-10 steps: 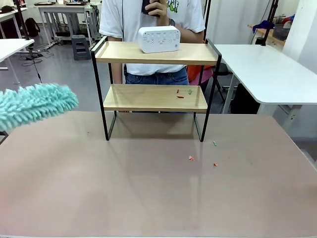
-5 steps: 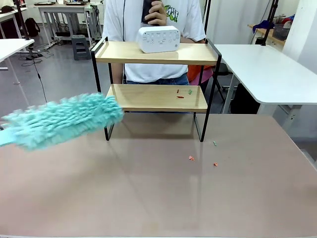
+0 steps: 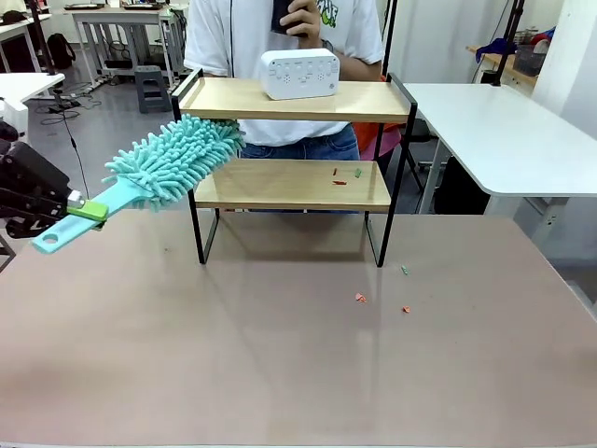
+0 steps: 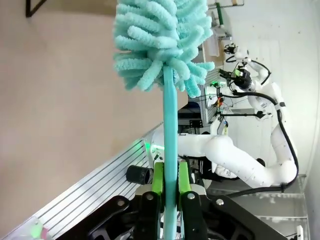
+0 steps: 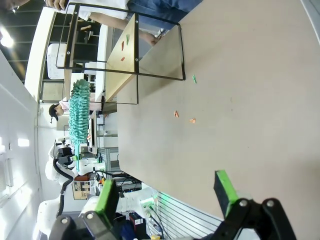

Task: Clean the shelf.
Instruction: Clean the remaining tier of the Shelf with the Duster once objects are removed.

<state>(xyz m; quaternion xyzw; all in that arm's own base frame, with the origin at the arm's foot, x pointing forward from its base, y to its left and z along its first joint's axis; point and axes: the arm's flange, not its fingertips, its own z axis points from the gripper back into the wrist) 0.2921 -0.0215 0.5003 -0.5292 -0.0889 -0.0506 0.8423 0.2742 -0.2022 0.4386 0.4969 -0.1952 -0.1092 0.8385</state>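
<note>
The shelf [image 3: 354, 102] stands at the table's far side, two light boards in a black frame; the right wrist view shows the shelf [image 5: 120, 80] sideways. Red and green scraps [image 3: 340, 177] lie on its lower board. My left gripper [image 3: 86, 210] is shut on the handle of a teal fluffy duster [image 3: 177, 159], whose head tilts up against the shelf's left end, between the boards. In the left wrist view the green pads [image 4: 158, 177] clamp the duster [image 4: 160, 40] handle. My right gripper [image 5: 166, 189] is open and holds nothing, well back from the shelf.
A white box-shaped device [image 3: 298, 73] sits on the top board. A person [image 3: 280, 37] stands right behind the shelf holding a dark object. Small scraps [image 3: 361, 298] lie on the brown table [image 3: 280, 373] in front of the shelf's right legs. White tables stand at either side.
The duster has swung in from the left edge and risen until its head meets the shelf's left end. My left gripper has come into the front view.
</note>
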